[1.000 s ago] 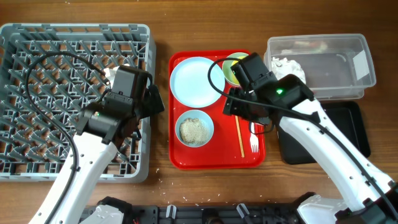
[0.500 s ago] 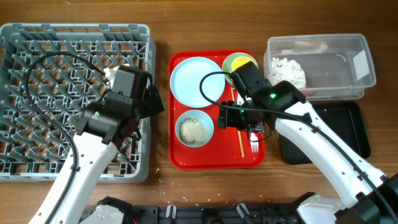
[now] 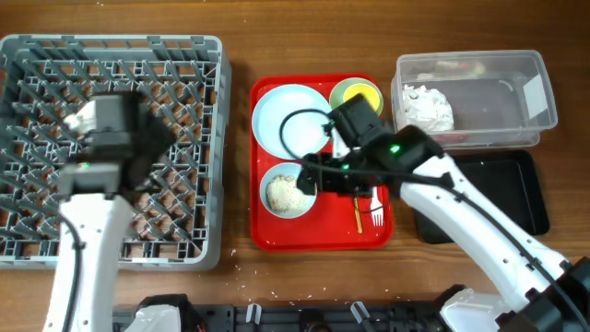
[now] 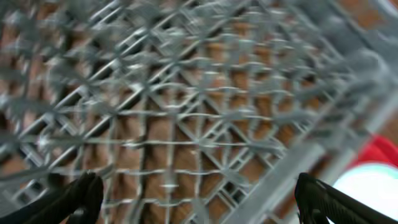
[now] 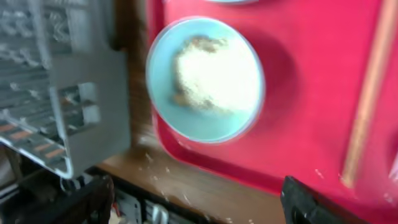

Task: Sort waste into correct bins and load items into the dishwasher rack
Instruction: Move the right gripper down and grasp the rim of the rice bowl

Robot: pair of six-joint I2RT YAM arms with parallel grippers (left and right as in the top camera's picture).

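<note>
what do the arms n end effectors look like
On the left arm and right arm: white tubular links, boxy black wrist housings. The right one carries a small green light and a looping black cable. The left end effector and right end effector each have two black fingers.

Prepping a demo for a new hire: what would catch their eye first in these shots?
The red tray at table centre stands out first, carrying a pale blue bowl of rice, with the right gripper open close above it. Next is the big grey dishwasher rack filling the left side, with the left gripper open over its lattice.
</note>
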